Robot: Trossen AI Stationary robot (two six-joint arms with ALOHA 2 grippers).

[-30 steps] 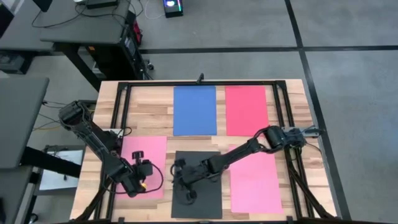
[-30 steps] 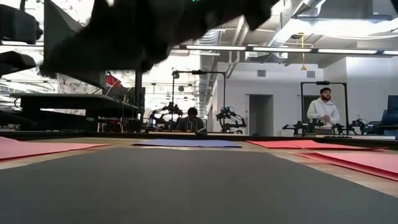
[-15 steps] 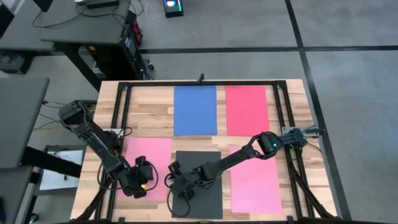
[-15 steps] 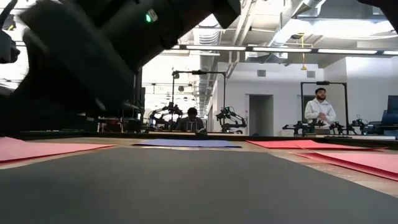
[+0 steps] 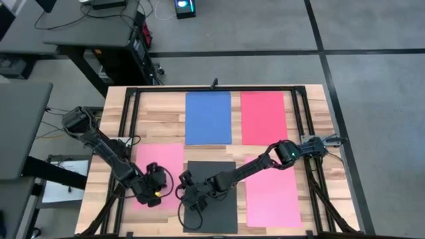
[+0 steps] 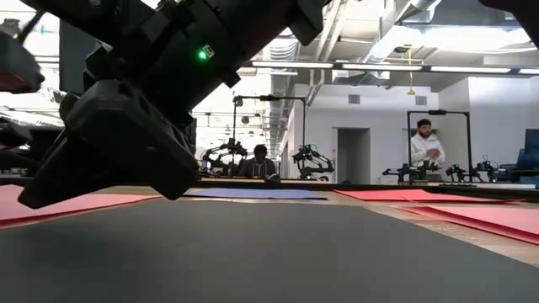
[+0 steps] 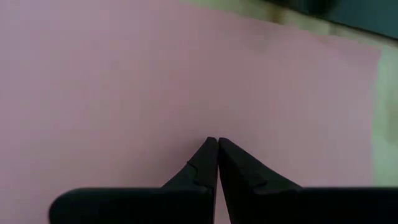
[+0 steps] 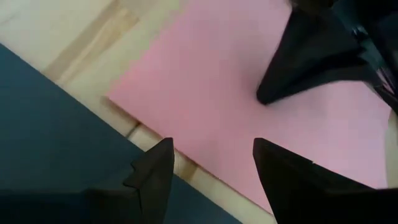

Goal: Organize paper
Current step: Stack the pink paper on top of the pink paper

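Observation:
Five sheets of paper lie flat on the wooden table: blue [image 5: 208, 117] and red [image 5: 263, 117] at the far side, with a pink one [image 5: 154, 166], a black one [image 5: 216, 199] and a second pink one [image 5: 272, 199] at the near side. My left gripper [image 5: 157, 191] is shut, tips down on the left pink sheet [image 7: 124, 74]. My right gripper [image 5: 188, 192] hangs open, low over the black sheet's left edge [image 8: 56, 137] and the gap to the pink sheet, touching nothing. My left gripper presses its shut fingertips [image 8: 264, 96] down on the left pink sheet's face [image 7: 217, 127], in the sheet's near right part. The fingers come slanting from above. The sheet lies flat on the table.
A black metal frame [image 5: 212, 88] runs around the tabletop. A strip of bare wood [image 8: 149, 134] separates the pink sheet from the black one. Beyond the table the low view shows a room with other robot stations and people [image 6: 425, 143].
My left gripper has sunk and tipped down onto the left pink sheet. My right gripper has shifted a little toward the table's left edge, rolled, and come down low over the black sheet.

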